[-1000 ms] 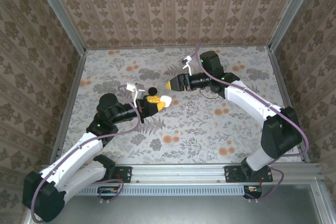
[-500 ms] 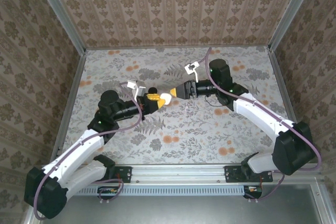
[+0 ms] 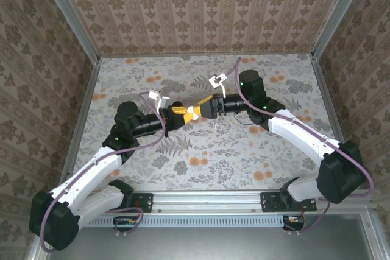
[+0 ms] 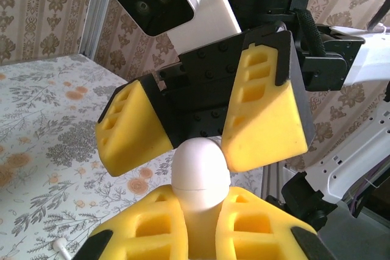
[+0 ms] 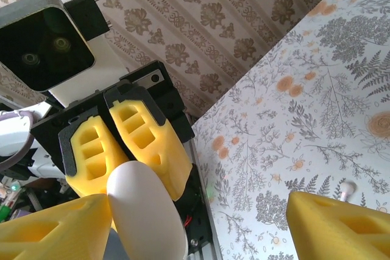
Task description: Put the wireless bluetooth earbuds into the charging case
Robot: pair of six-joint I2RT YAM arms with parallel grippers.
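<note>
- Left gripper [image 4: 201, 214] is closed on the one charging case [image 4: 201, 168], pinning it between yellow fingers above the table [image 3: 244, 150].
- Case looks white, smooth and egg-shaped, with a thin seam around it.
- Right gripper [image 4: 196, 150] faces it with its jaws spread wide on either side of the rounded tip, holding nothing.
- Two small white pegs lie on the floral table.

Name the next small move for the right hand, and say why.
Probably shut the right hand on the rounded top of the case. Its fingers stand open on either side of that top while the left hand is shut on the lower part, so a second grip looks needed to open it.
</note>
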